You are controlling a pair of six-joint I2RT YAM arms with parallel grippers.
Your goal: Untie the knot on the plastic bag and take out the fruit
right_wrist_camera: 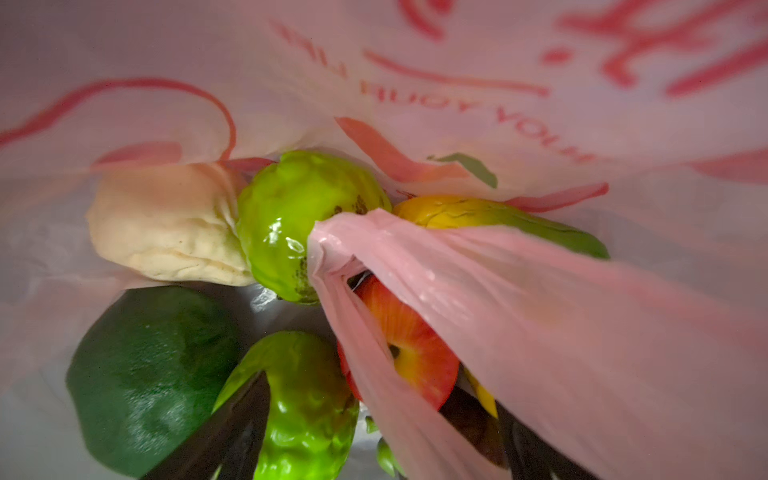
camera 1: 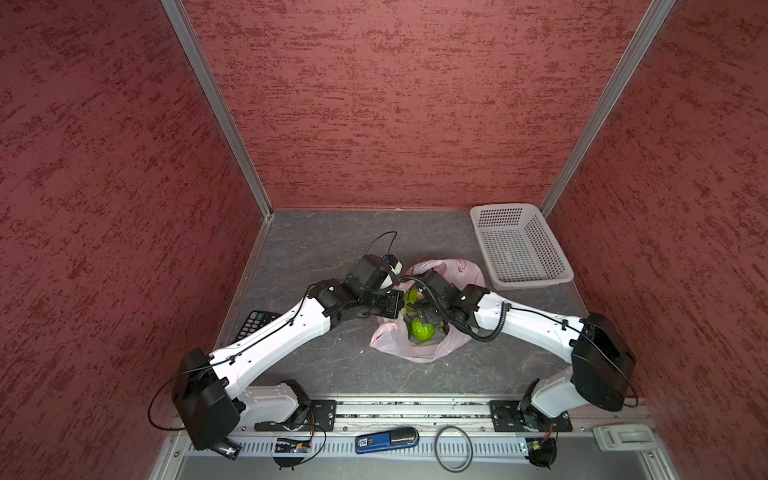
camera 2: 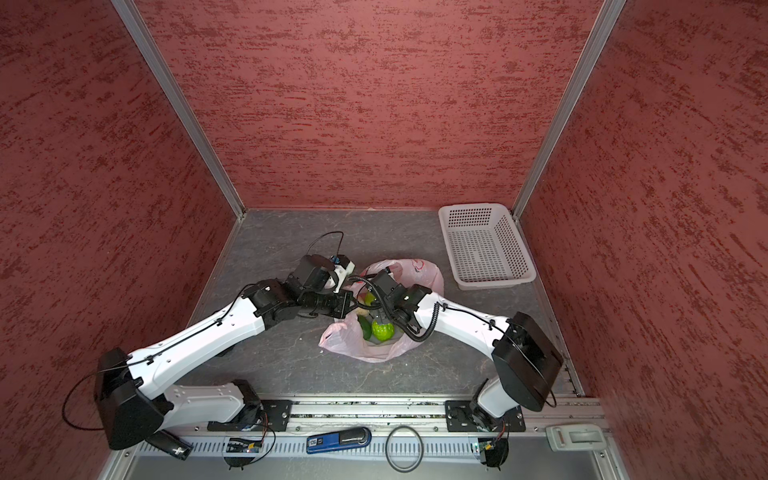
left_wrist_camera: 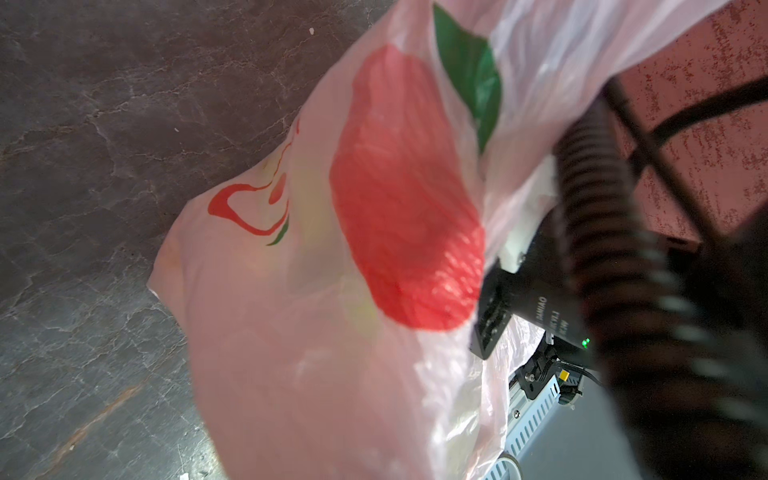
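Observation:
The pale-pink plastic bag (camera 1: 419, 353) (camera 2: 365, 353) lies mid-table with its mouth gaping; the knot is out of view. My left gripper (camera 1: 397, 302) is shut on the bag's left rim, and pink film (left_wrist_camera: 316, 332) hides its jaws in the left wrist view. My right gripper (camera 1: 424, 320) (right_wrist_camera: 374, 419) reaches down into the bag, open, its dark fingers (right_wrist_camera: 232, 436) either side of a bumpy green fruit (right_wrist_camera: 307, 407) (camera 2: 382, 330). A loose handle strap (right_wrist_camera: 457, 266) crosses between them. Around it lie a red apple (right_wrist_camera: 411, 353), a second bumpy green fruit (right_wrist_camera: 303, 220), a cream-white one (right_wrist_camera: 166, 224) and a dark green one (right_wrist_camera: 149, 374).
A white perforated basket (camera 1: 519, 249) (camera 2: 484, 245) stands at the back right, next to the bag. A black keypad (camera 1: 257, 322) lies under my left arm. A blue device (camera 1: 386, 440) and a grey ring (camera 1: 453, 449) sit on the front rail. Red walls close in three sides.

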